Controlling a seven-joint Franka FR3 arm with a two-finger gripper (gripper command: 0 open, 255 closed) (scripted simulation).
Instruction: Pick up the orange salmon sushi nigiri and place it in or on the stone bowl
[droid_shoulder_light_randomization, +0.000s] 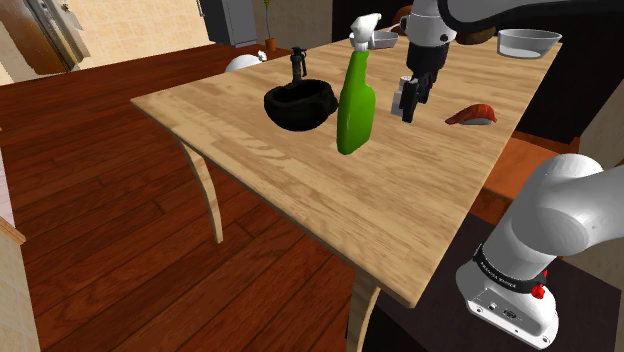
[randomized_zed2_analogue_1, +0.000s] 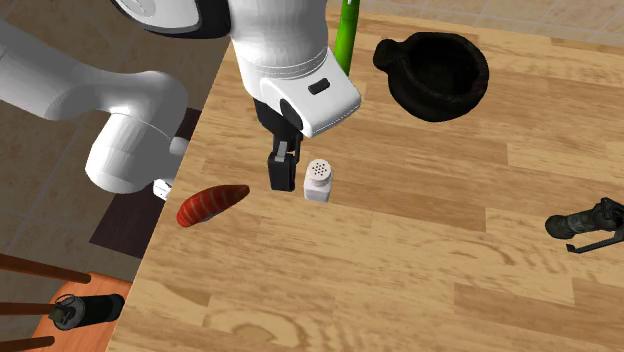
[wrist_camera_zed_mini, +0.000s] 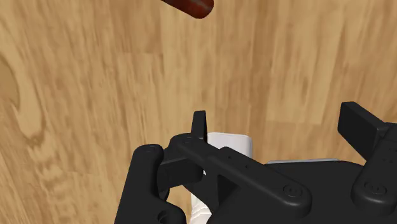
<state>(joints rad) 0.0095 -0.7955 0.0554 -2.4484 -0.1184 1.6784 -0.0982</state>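
The hand (randomized_zed2_analogue_1: 280, 172) hangs low over the wooden worktop (randomized_zed2_analogue_1: 400, 290) with its two black fingers spread apart, clasping nothing. A small white shaker (randomized_zed2_analogue_1: 318, 181) with a dotted top stands upright just beside it. In the wrist view the shaker's white body sits between the fingers, close to one; whether it touches cannot be told.

The orange-red sushi nigiri (randomized_zed2_analogue_1: 211, 203) lies flat on the worktop on the far side of the hand from the shaker, near the worktop's edge and apart from the fingers. The black bowl (randomized_zed2_analogue_1: 432, 72) stands well apart from the shaker. In the shoulder view a green spray bottle (droid_shoulder_light_randomization: 356, 100) with a white trigger head stands between shaker and bowl.

A black band (droid_shoulder_light_randomization: 497, 270) round the arm's base bears white lettering, too small to read.
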